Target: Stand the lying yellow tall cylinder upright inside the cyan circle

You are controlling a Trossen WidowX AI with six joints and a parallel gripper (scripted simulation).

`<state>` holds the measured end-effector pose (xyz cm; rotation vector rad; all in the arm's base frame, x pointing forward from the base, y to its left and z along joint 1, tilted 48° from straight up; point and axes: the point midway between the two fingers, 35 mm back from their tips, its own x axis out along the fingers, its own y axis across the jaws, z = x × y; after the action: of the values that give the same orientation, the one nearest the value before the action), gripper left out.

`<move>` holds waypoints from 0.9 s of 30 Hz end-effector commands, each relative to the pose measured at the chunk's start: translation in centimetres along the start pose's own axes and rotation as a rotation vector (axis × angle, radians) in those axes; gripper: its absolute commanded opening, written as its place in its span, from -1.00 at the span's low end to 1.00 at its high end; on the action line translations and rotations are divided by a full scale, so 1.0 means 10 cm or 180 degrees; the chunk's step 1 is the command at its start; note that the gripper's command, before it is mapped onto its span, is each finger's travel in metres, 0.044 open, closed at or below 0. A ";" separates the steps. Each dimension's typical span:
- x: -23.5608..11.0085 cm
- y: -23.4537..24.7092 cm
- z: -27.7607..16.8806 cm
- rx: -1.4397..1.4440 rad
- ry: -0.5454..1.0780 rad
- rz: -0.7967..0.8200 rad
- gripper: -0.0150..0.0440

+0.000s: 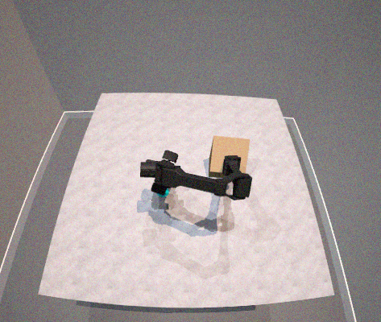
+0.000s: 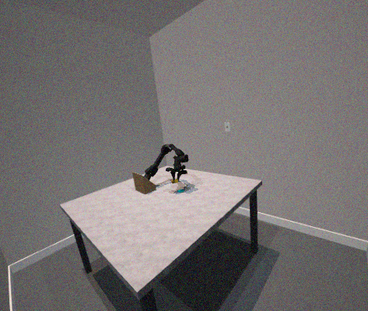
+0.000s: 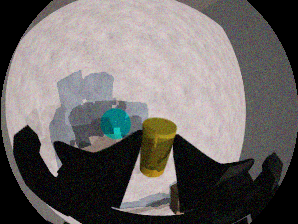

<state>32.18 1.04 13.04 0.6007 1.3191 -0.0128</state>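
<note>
My gripper is shut on the yellow tall cylinder. The cylinder points end-down toward the table and hangs a little above it. In the top view the arm hides the cylinder. The cyan circle is a small spot on the table top, just beside and below the cylinder's lower end. In the wrist view the circle lies to the left of the cylinder, not under it.
A tan box stands by the arm's base, right of the gripper. The white table reaches well past the arm on every side. Grey walls stand behind it.
</note>
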 end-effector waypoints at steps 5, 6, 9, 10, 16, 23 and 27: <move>0.01 -0.01 0.01 0.0007 -0.0177 -0.0097 -0.14; 0.02 -0.01 0.01 0.0006 -0.0195 -0.0105 -0.14; 0.02 -0.01 0.01 0.0006 -0.0251 -0.0130 -0.14; 0.02 -0.01 0.01 0.0006 -0.0269 -0.0137 -0.14; 0.03 0.00 0.02 0.0008 -0.0383 -0.0181 -0.14; 0.04 0.00 0.02 0.0014 -0.0520 -0.0225 -0.14; 0.04 0.00 0.02 0.0020 -0.0599 -0.0247 -0.14</move>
<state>32.47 1.21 12.67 0.5448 1.1855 -0.1120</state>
